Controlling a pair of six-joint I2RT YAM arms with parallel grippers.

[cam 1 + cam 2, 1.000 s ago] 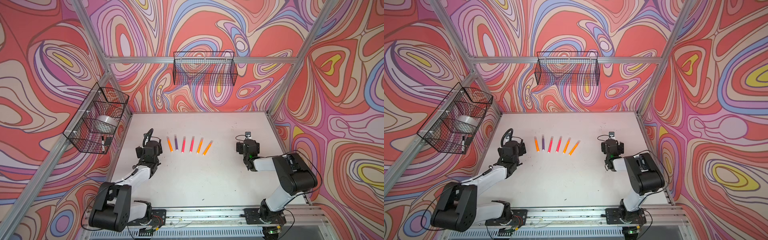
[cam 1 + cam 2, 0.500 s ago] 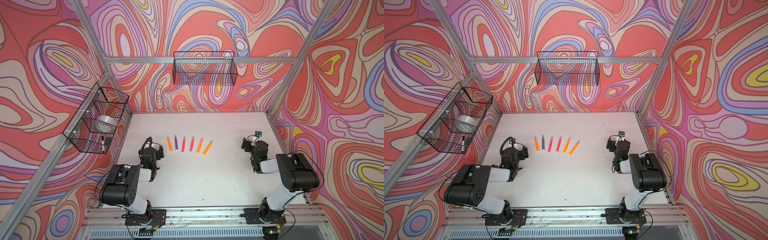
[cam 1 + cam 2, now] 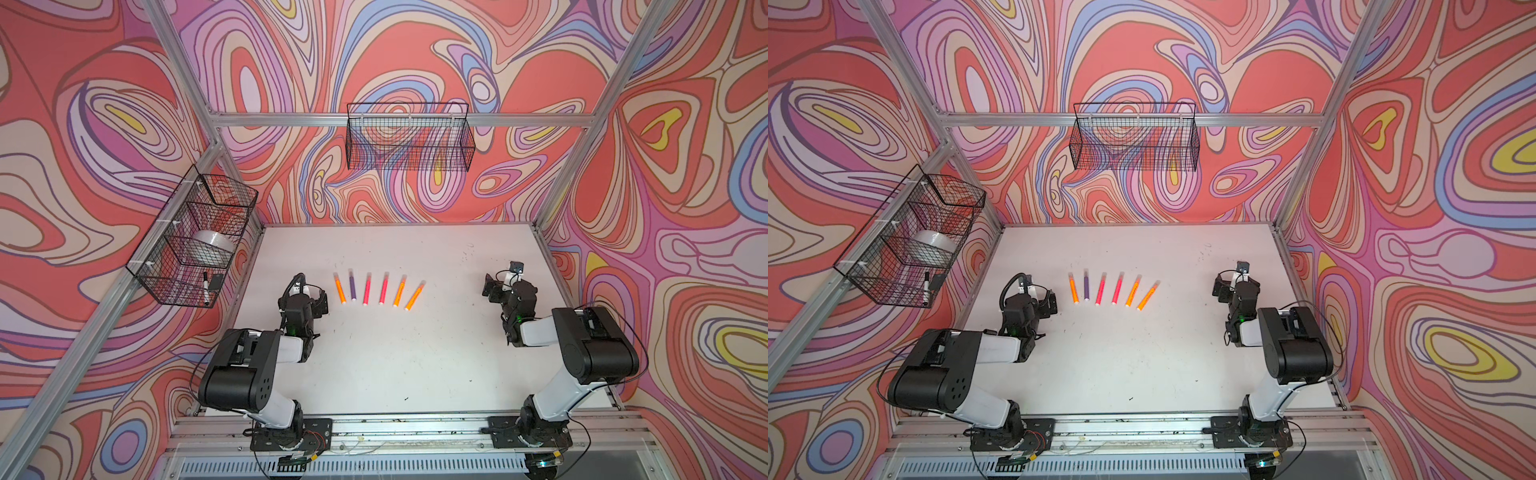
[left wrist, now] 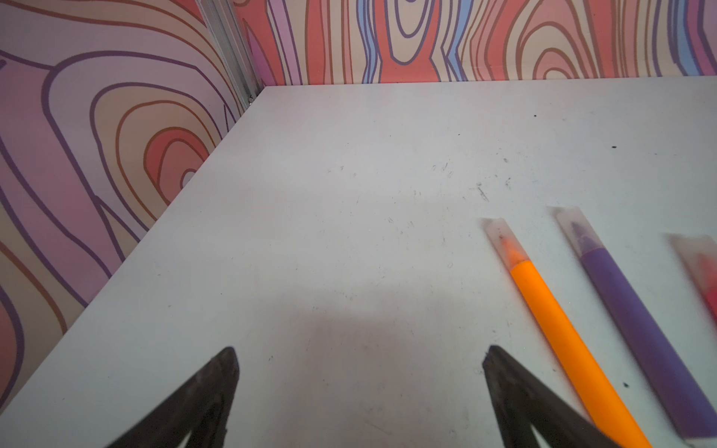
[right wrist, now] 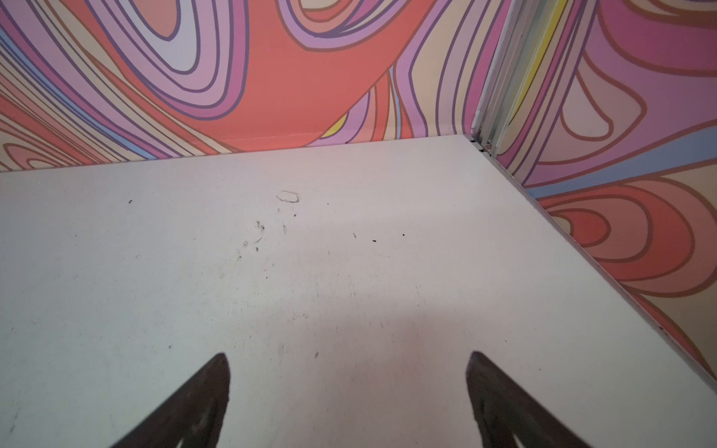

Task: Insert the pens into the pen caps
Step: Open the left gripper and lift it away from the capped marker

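Six pens lie in a row mid-tabletop, each tip apparently seated in a clear cap, so the capping looks complete. The left gripper and right gripper flank the row, fingers wide and empty, probably to stay clear of it.

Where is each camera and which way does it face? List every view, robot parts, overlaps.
Both top views: high over the front, looking down and back at the table and six pens; left arm and right arm whole.
Left wrist: low behind the open left gripper, facing the back left corner, orange pen and purple pen alongside.
Right wrist: low behind the open right gripper, facing the back right corner.
Shared: those two pens, top and left wrist.
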